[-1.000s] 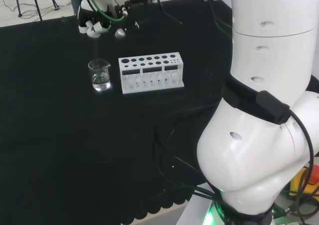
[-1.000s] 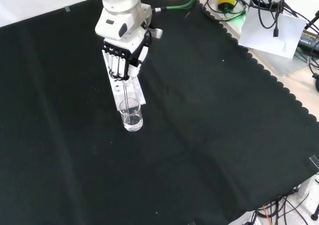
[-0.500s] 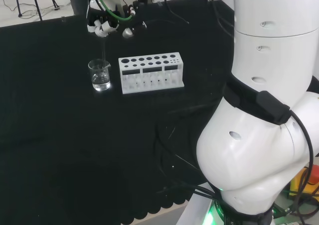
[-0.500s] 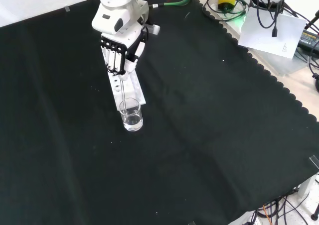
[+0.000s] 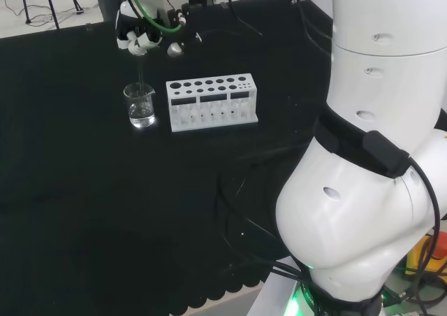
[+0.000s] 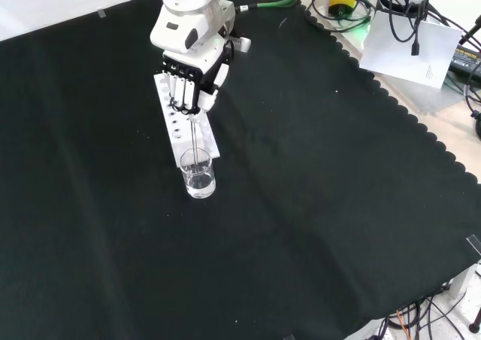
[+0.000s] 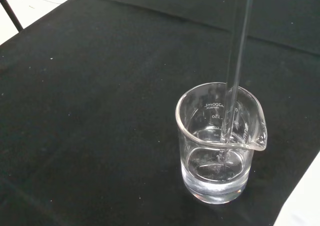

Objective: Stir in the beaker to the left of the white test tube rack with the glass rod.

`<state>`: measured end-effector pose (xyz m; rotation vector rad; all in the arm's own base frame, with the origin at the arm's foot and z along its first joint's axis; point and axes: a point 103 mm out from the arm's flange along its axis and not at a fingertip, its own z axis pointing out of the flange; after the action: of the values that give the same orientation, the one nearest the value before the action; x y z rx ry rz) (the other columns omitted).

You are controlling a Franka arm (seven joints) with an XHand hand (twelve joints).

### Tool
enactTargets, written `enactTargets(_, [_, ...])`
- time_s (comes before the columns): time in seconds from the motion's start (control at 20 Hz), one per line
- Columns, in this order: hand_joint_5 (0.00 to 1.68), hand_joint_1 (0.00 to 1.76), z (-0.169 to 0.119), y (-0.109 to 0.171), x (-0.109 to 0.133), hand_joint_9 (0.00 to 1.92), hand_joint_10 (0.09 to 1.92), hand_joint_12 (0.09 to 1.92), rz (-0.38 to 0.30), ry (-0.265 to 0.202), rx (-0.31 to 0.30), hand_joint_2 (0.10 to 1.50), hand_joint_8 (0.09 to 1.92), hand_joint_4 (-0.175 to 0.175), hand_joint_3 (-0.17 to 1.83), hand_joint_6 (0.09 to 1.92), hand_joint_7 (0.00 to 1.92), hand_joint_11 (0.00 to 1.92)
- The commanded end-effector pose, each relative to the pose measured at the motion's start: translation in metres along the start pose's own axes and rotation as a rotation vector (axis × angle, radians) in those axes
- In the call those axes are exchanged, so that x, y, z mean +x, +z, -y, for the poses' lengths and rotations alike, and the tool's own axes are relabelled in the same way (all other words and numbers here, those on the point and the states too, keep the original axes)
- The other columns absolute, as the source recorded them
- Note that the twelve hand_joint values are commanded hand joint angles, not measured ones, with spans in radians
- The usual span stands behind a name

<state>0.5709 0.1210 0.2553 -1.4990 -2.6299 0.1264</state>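
Note:
A clear glass beaker (image 5: 140,105) (image 6: 198,173) (image 7: 219,146) holding a little clear liquid stands on the black cloth, just left of the white test tube rack (image 5: 211,103) in the head view. The hand (image 5: 140,31) (image 6: 192,77) hangs above the beaker, its fingers curled round the top of a glass rod (image 6: 195,138) (image 7: 236,66). The rod runs nearly straight down into the beaker. In the wrist view its lower end dips into the liquid near the spout side.
In the front view the rack (image 6: 171,128) lies behind the beaker, partly under the hand. The arm's big white links (image 5: 370,148) take up the head view's right. Cables and equipment (image 6: 361,5) lie beyond the cloth's scalloped edge (image 6: 421,122).
The hand with the rod swung right, then back left, in the head view. In the front view it now stands slightly farther right. The rod stays in the beaker, which has not moved.

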Motion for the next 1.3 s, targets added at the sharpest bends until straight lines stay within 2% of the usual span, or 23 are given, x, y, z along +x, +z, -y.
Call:
enactTargets(0.05, [0.98,1.40,-0.009,0.003,0.004,1.11,1.09,0.75,0.001,-0.012,0.004,1.10,1.27,-0.175,0.00,0.62,0.87,1.53])
enactTargets(0.25, [0.98,1.40,-0.015,0.005,0.002,1.11,1.09,0.75,0.003,-0.014,0.008,1.10,1.27,-0.175,0.00,0.61,0.87,1.53])
enactTargets(0.4, [0.98,1.40,-0.020,0.004,-0.008,1.11,1.09,0.75,0.000,-0.009,0.014,1.10,1.27,-0.175,0.00,0.61,0.87,1.53])
enactTargets(0.6, [0.98,1.40,-0.010,0.004,-0.019,1.11,1.09,0.75,0.000,0.015,0.008,1.10,1.27,-0.175,0.00,0.61,0.87,1.53])
enactTargets(0.9, [0.98,1.40,0.003,0.002,-0.014,1.11,1.09,0.75,-0.006,0.021,0.012,1.10,1.27,-0.175,0.00,0.61,0.87,1.53])
enactTargets(1.0, [0.98,1.40,0.008,0.001,-0.006,1.11,1.09,0.75,0.015,0.020,-0.001,1.10,1.27,-0.175,0.00,0.61,0.87,1.53])
enactTargets(1.05, [0.98,1.40,0.012,0.000,0.007,1.11,1.09,0.75,0.023,0.017,-0.001,1.10,1.27,-0.175,0.00,0.61,0.87,1.53])
enactTargets(1.3, [0.98,1.40,-0.002,0.003,0.039,1.11,1.09,0.75,-0.002,-0.043,0.020,1.10,1.27,-0.175,0.00,0.61,0.87,1.53])
